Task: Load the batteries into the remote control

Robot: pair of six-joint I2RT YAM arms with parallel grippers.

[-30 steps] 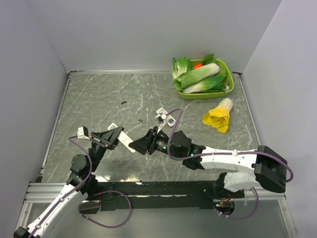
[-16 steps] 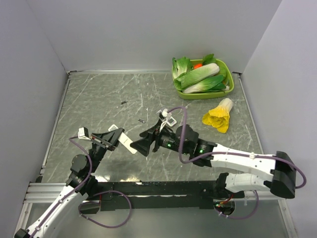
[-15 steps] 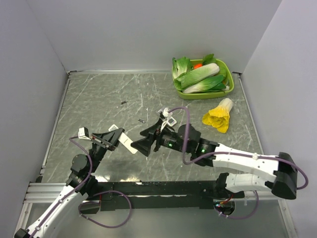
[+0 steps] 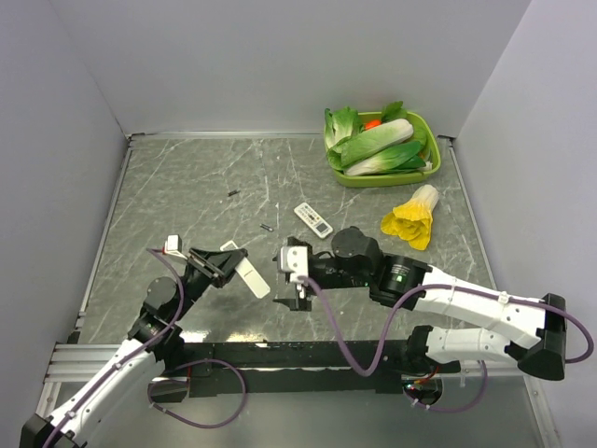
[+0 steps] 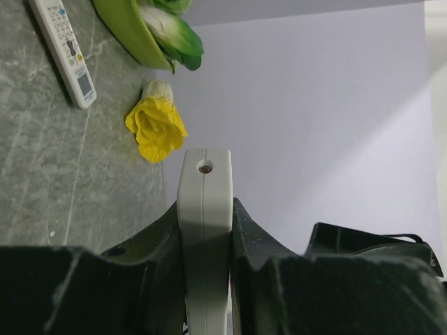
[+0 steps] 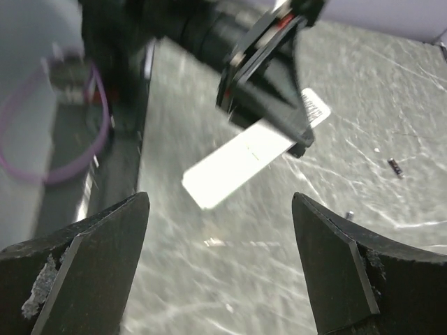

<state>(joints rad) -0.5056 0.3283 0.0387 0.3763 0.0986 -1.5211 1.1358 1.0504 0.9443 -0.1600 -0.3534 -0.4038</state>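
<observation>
Seen from above, the left gripper (image 4: 230,263) is closed tight on the remote control (image 4: 252,277), holding it off the bench (image 4: 187,177) near the middle of the near edge, with its free end pointing toward the right arm. The right gripper (image 4: 295,294) hangs just beside that free end, fingers spread and empty. A wider remote (image 4: 313,219) lies flat toward the middle of the bench, a green tray (image 4: 424,173) of vegetables sits in the far right corner, and a yellow leafy vegetable (image 4: 412,217) lies in front of it. I can see the batteries in this view. In the left wrist view the remote control (image 5: 204,230) stands edge-on, pinched between both fingers (image 5: 157,241). In the right wrist view the fingers (image 6: 84,272) stand wide apart with nothing between them, and the remote control (image 6: 241,160) shows in the left gripper (image 6: 276,118) ahead, above bare bench; a small dark battery (image 6: 395,167) lies off to the right. The task looks early: the remote is presented but not loaded. The next move likely calls for the right gripper to open the rear cover or fetch a battery, then line it up with the narrow compartment.
</observation>
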